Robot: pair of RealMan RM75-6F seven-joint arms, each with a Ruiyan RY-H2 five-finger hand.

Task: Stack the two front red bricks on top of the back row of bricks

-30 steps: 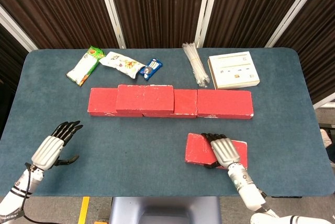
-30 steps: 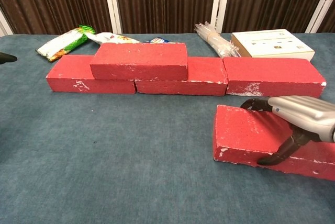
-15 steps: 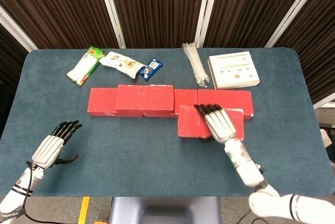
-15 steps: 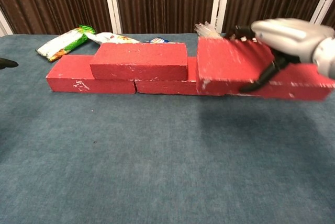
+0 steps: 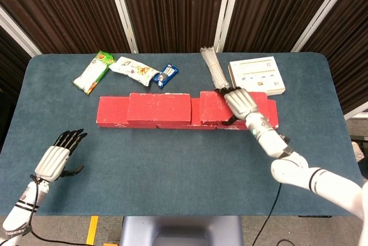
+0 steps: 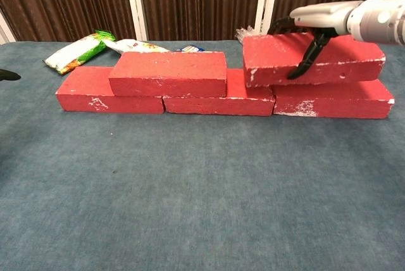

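Observation:
My right hand grips a red brick from above, fingers over its far edge and thumb on its front face. In the chest view this brick is held slightly tilted just above the back row's right brick, overhanging the middle brick, with the right hand still around it. Another red brick lies stacked over the left brick and the middle one. My left hand hovers empty at the front left, fingers apart.
Behind the bricks lie a green snack packet, a white snack packet, a small blue packet, a bundle of clear straws and a white box. The blue table stretches in front.
My right hand lifted the front brick off the table, carried it back and up, and brought it over the right end of the back row. The left hand drifted slightly toward the back left.

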